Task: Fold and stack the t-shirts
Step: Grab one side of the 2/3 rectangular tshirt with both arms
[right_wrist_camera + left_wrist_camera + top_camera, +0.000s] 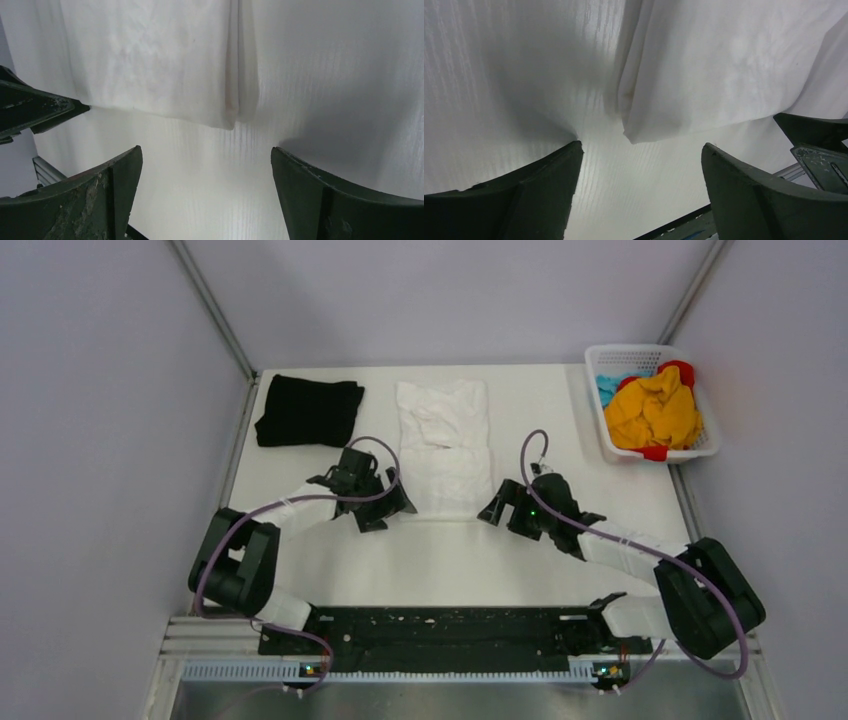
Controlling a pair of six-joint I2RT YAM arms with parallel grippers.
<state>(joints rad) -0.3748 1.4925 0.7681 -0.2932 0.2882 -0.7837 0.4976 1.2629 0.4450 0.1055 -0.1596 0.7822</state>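
The white t-shirt [445, 445] lies as a long folded strip in the middle of the table, its near hem toward the arms. The black t-shirt [308, 411] rests folded at the back left. My left gripper [388, 510] is open just off the strip's near left corner; in the left wrist view that corner of the white t-shirt [714, 75] sits just beyond the gap of the open left gripper [641, 147]. My right gripper [497, 512] is open at the near right corner. The right wrist view shows the white hem [150, 55] ahead of the empty right gripper [206, 150].
A white lattice basket [640, 349] at the back right holds yellow [655, 410], red and blue cloths. Grey walls close in the table on the left, back and right. Each wrist view catches the other gripper's dark finger at its edge.
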